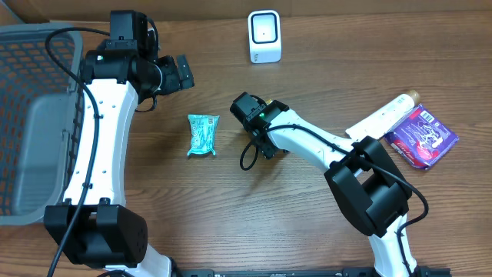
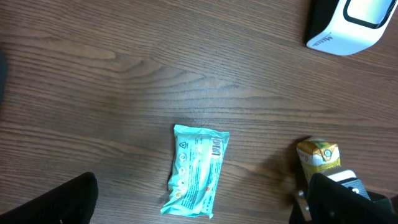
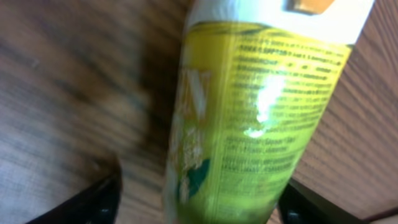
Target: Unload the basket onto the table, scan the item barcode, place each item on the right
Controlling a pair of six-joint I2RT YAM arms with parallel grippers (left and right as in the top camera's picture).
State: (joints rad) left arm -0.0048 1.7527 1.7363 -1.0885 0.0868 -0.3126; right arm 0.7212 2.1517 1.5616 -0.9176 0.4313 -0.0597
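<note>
Left hand (image 1: pixel 181 72) spread and empty, right hand (image 1: pixel 260 138) straddles the yellow pack (image 3: pixel 249 112) mid-desk (image 1: pixel 231 223), pinch unclear, so it should grip firmly, then turn the printed side squarely toward the white scanner (image 1: pixel 265 36).

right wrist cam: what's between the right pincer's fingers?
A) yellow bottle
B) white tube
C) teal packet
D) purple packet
A: in the right wrist view the yellow bottle fills the gap in the right pincer, while the teal packet lies apart from it.
</note>
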